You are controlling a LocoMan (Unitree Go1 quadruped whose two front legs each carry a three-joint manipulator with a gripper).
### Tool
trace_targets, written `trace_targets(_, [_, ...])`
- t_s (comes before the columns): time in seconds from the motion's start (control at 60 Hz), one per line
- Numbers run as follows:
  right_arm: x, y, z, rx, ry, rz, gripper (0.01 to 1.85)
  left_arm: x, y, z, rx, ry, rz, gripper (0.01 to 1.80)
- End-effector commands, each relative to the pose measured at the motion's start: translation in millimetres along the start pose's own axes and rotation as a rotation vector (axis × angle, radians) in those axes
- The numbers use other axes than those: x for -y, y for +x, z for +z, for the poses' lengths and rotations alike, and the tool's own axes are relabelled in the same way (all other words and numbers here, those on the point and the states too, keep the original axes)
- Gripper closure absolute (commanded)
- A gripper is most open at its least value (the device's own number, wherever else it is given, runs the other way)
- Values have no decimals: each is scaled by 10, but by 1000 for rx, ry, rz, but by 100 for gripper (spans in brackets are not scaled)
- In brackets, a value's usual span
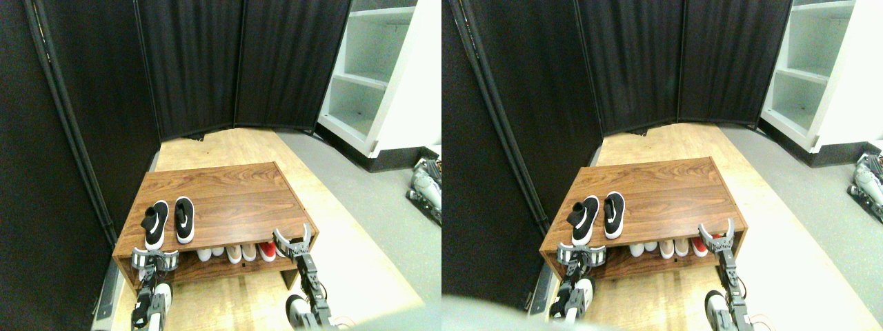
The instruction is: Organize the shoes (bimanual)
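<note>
Manipulators rise from the bottom edge toward the front of the wooden shoe rack (234, 193). The left gripper (154, 259) sits at the rack's front left corner, just below its top board, with its jaws spread wide apart and level. The right gripper (292, 239) stands at the rack's front right corner, raised to the height of the top edge, its two jaws parted in a V and holding nothing. The left black sneaker (156, 225) and the right black sneaker (184, 219) rest on the rack's top board, toward its left front, side by side and nearly parallel, toes pointing to the front edge, with a narrow gap between them. Both are low-tops with white soles and a small white side mark; the left one's collar stands up higher at its rear end. The left gripper is just in front of and below the left sneaker, not touching it. On the rack's lower shelf, a row of white shoes (210, 254), beige shoes (241, 252) and a red shoe (268, 250) lines the opening, the red one just beside the right gripper. Behind the rack stands a black folding screen (241, 62); to the rack's right rear, a white shelving unit (386, 76).
</note>
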Motion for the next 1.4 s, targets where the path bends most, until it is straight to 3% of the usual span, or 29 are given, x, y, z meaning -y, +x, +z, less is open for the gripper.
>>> trace_targets(0.017, [-30,26,-8,6,11,26,116,70,-91,5,-2,-25,-38,29])
trace_targets(0.183, [-12,59,-20,14,15,15,114,-23,-472,75,29,11,-2,24])
trace_targets(0.4, [-14,107,-67,5,35,18,117,-73,-709,262,31,60,-29,29])
trace_targets(0.55, [-17,134,-88,4,11,33,118,19,-813,496,70,99,-96,50])
trace_targets(0.567, [-17,138,-88,4,18,28,118,78,-847,586,83,126,-125,62])
trace_targets(0.65, [-18,145,-87,3,19,26,118,209,-901,727,117,159,-156,62])
trace_targets(0.767, [-17,150,-85,10,22,19,117,415,-948,990,152,265,-213,94])
trace_targets(0.8, [-15,151,-88,8,41,18,117,509,-929,1085,159,272,-240,102])
trace_targets(0.967, [-17,146,-103,8,33,22,116,747,-733,1150,207,278,-275,138])
trace_targets(1.0, [-17,146,-103,8,34,24,116,755,-717,1152,209,277,-274,140])
trace_targets(1.1, [-30,135,-105,11,26,24,117,796,-484,1173,180,307,-297,175])
trace_targets(1.233, [-29,129,-96,12,14,22,116,779,-282,1166,156,280,-272,180])
trace_targets(1.25, [-25,126,-92,9,14,26,116,746,-181,1160,124,294,-255,180])
trace_targets(1.283, [-27,124,-91,5,18,29,116,728,-137,1156,113,296,-246,180])
trace_targets(1.4, [-33,113,-81,11,8,26,115,594,91,1115,141,407,-191,180])
